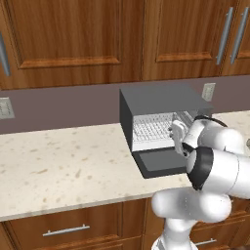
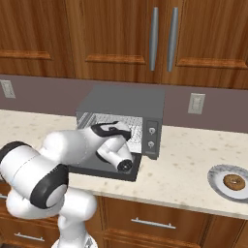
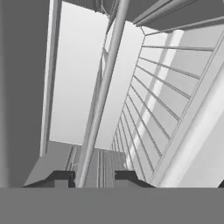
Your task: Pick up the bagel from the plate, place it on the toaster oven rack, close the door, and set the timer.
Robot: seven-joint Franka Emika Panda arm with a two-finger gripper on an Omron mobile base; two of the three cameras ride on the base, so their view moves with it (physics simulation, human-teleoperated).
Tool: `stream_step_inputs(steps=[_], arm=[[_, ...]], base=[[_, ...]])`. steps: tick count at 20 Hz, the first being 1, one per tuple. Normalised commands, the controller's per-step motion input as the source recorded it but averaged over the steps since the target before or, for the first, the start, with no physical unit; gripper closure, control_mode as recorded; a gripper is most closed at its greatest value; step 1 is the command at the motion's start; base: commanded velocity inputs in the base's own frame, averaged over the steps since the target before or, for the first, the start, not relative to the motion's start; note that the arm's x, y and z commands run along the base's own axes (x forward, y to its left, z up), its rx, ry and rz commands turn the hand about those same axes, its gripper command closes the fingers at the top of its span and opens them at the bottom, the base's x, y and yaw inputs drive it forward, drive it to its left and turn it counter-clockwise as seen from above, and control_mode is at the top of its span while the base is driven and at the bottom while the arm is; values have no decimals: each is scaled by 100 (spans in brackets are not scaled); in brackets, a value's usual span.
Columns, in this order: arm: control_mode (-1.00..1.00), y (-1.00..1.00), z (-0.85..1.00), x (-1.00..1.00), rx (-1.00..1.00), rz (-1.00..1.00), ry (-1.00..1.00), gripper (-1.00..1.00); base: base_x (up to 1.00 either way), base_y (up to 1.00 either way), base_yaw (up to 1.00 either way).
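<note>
The dark grey toaster oven [image 1: 161, 97] [image 2: 126, 101] stands on the counter, its door [image 1: 161, 163] [image 2: 97, 170] folded down flat in front. My gripper [image 1: 173, 131] [image 3: 92, 177] reaches into the opening from the right. In the hand view a silver bar of the toaster oven rack [image 3: 148, 109] [image 1: 149, 129] runs between the two fingertips, which are open around it. Far to the right, the brown bagel [image 2: 235, 182] lies on a grey plate [image 2: 215, 173], well away from the hand.
Two knobs [image 2: 151, 137] sit on the oven's front right panel. Wall outlets [image 2: 195, 103] [image 1: 5, 108] are on the backsplash, with wooden cabinets above. The pale stone counter [image 1: 58, 161] stretches left of the oven, with drawers below its front edge.
</note>
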Motion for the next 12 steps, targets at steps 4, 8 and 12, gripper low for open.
stream_step_inputs(steps=[4, 8, 12], arm=[[-100, -40, 0, -73, 0, 0, 15, 100], [-100, -49, 0, -81, 0, 0, 18, 100], [-100, -43, 0, -73, 0, 0, 21, 100]], base=[[0, 0, 0], [0, 0, 0], [0, 0, 0]])
